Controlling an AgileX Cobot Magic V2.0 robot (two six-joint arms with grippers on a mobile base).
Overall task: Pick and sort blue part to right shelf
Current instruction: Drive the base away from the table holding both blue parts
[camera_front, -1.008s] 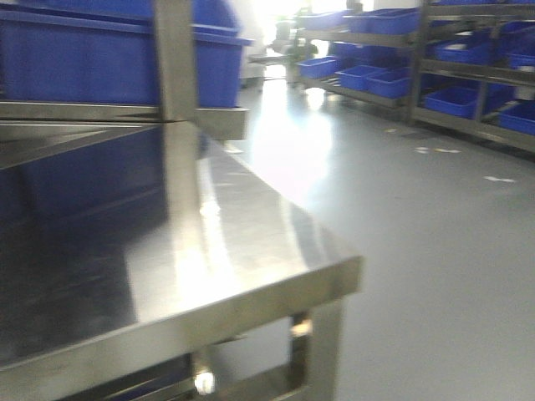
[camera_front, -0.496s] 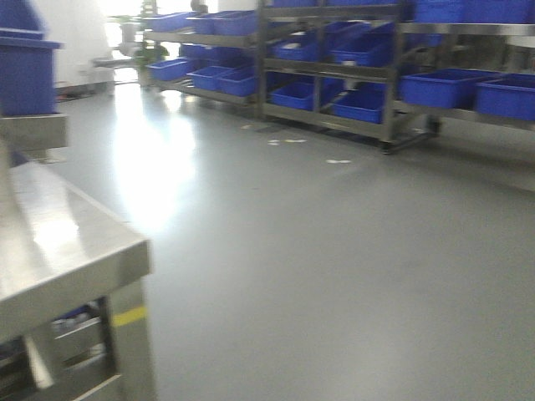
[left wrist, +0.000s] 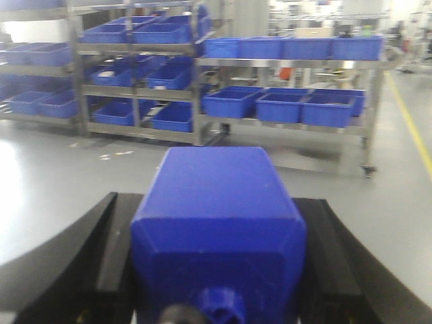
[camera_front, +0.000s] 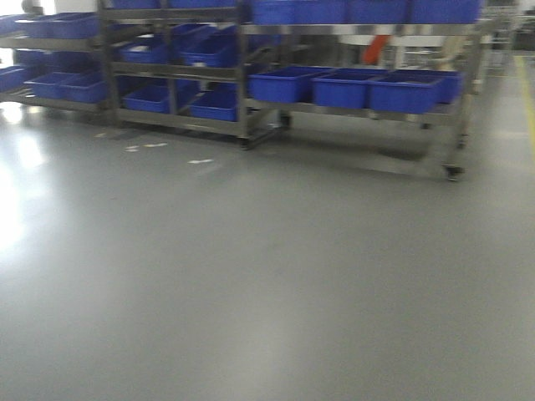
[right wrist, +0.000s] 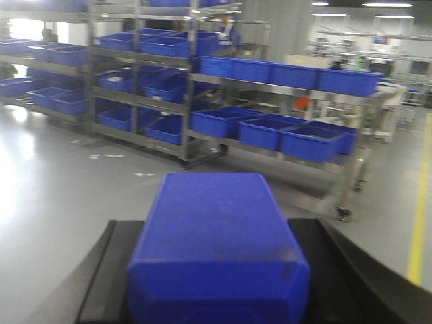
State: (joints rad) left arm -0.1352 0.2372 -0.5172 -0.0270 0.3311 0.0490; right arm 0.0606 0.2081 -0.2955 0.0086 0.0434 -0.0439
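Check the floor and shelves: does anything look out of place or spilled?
Only some white scraps on the floor by the shelf; litter or tape, I cannot tell. Bins sit in neat rows. The left tool holds the blue part and the right tool a blue block, both squarely.

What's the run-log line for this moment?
left gripper: shut on blue part | right gripper: shut on blue block | front view: shelf rack with blue bins across floor | sorting: not yet done

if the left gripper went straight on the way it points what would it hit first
Nothing close: beyond the left gripper and blue part lies floor, then probably the steel rack, depth unclear.
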